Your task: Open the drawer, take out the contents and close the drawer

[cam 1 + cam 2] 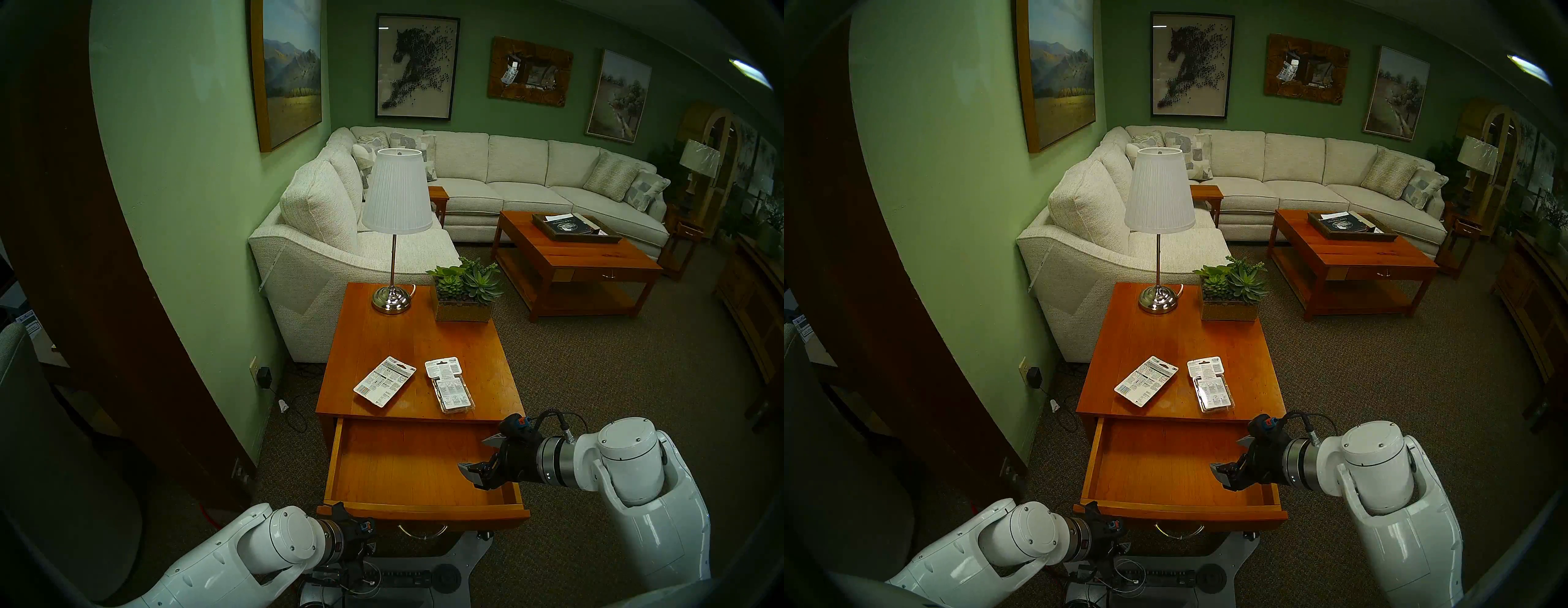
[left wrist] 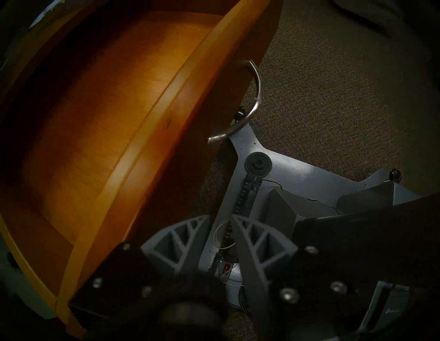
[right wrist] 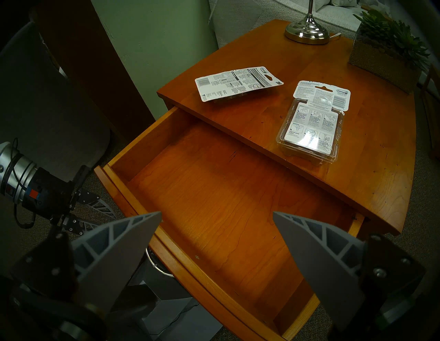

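The drawer (image 1: 403, 463) of the orange-brown side table stands pulled out, its floor bare. On the tabletop (image 1: 424, 339) lie the contents: a flat white printed card (image 1: 384, 381) and a clear blister pack (image 1: 449, 388), also seen as card (image 3: 238, 82) and blister pack (image 3: 312, 126). My right gripper (image 1: 477, 456) hovers open over the drawer's right side, holding nothing. In the left wrist view my left gripper (image 2: 219, 216) sits low by the drawer's front left, fingertips narrowly apart and holding nothing. The silver handle (image 2: 250, 102) is ahead of it, untouched.
A lamp (image 1: 392, 237) and a succulent planter (image 1: 464, 297) stand at the table's far end. A white sofa (image 1: 339, 237) is behind, a coffee table (image 1: 572, 263) to the right. My grey base (image 2: 297, 181) sits on the carpet under the drawer front.
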